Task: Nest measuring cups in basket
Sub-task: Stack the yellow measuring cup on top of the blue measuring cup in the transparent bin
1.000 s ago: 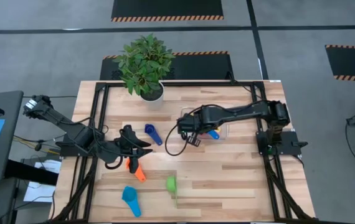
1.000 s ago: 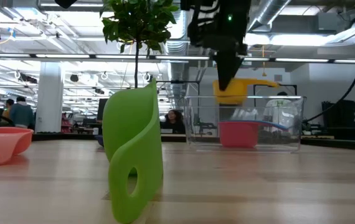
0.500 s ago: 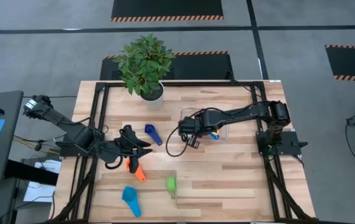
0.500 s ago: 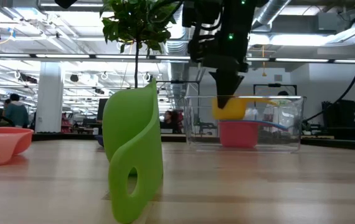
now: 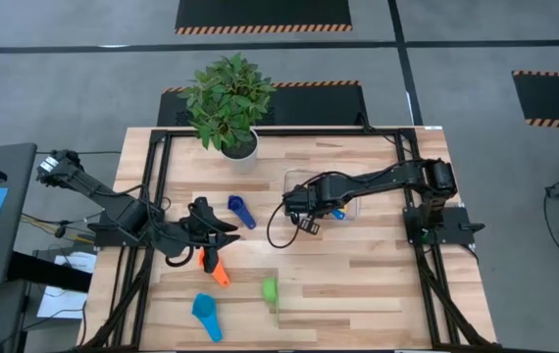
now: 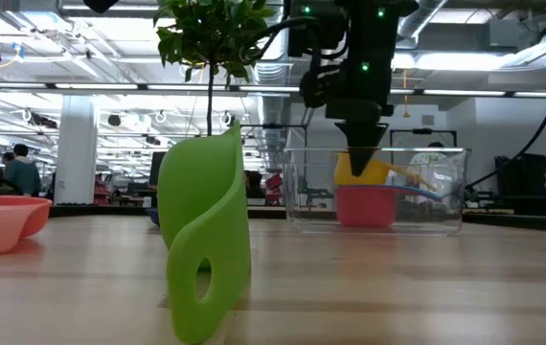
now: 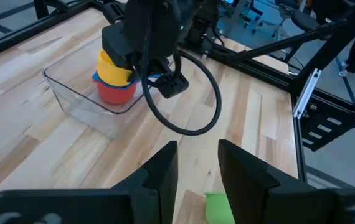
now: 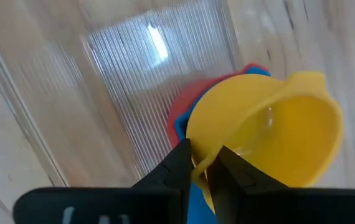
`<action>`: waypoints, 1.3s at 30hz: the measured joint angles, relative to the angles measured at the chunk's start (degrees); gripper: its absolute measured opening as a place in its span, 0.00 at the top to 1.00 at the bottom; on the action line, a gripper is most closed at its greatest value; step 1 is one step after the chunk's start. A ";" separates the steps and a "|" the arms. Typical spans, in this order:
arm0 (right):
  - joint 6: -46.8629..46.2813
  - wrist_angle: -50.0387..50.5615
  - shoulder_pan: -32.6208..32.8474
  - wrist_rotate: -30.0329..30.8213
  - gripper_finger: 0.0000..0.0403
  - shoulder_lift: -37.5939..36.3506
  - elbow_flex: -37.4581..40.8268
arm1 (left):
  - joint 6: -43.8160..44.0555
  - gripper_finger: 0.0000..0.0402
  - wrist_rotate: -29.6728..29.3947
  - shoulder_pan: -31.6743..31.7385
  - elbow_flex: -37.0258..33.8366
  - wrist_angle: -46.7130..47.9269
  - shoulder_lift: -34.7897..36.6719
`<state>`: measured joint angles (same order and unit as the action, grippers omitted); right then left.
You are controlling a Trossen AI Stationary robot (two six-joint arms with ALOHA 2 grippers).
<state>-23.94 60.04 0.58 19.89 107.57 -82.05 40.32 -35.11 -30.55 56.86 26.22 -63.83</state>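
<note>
surface (image 5: 358, 275): pale wood planks in a black frame, potted plant (image 5: 227, 100) at its far edge.

right arm: reaches in from the right edge, low and stretched over the basket, wrist turned down. right end effector (image 8: 203, 163) opening around the rim of the yellow cup (image 8: 271, 134), which sits tilted on the stack inside.

left arm: folded near the left edge, left end effector (image 7: 197, 167) hovering with fingers parted and nothing between them, waiting.

basket (image 5: 321, 196): clear bin, right of centre toward the far edge. holds the red cup (image 6: 367, 205) with a blue one (image 7: 100, 78) on it (only a sliver shows).

loose cups: light blue cup (image 5: 205, 314) at the near edge, orange cup (image 5: 217, 270) by the left end effector, dark blue cup (image 5: 239, 210) mid-surface, green cup (image 5: 271, 290) standing on its side nearer the near edge.

step in hand, as judged: seating yellow into the stack. level the bowl over the cup beneath, handles lined up, ease down till it rests, then let go (releasing while tilted would likely leave it cocked).
</note>
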 joint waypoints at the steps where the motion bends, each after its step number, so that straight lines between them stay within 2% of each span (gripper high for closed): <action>1: -0.06 -0.18 -0.01 0.42 0.82 -0.02 0.00 | 0.00 0.74 0.00 0.00 0.00 0.00 0.00; 8: -2.77 4.32 -1.17 -2.03 0.80 -0.02 -0.06 | 0.00 0.74 0.00 0.00 0.00 0.00 0.00; 18: -3.00 5.82 -2.30 -3.77 0.68 -0.04 -1.35 | 0.02 0.74 0.31 0.00 0.00 -0.02 0.00; 25: -1.44 11.16 -2.23 -3.43 0.62 -0.11 -8.74 | 0.02 0.74 0.28 0.00 0.00 -0.02 0.00; 34: -0.86 11.31 -4.52 1.33 0.65 0.00 -8.63 | 0.04 0.74 0.28 0.00 0.00 -0.07 0.00; 39: 0.24 11.64 -6.75 -1.26 0.69 0.00 -8.60 | 0.04 0.74 0.26 0.00 0.00 -0.07 0.00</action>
<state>-23.70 71.68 -6.17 18.63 107.57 -90.65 40.36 -34.85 -30.55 56.86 26.15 -63.83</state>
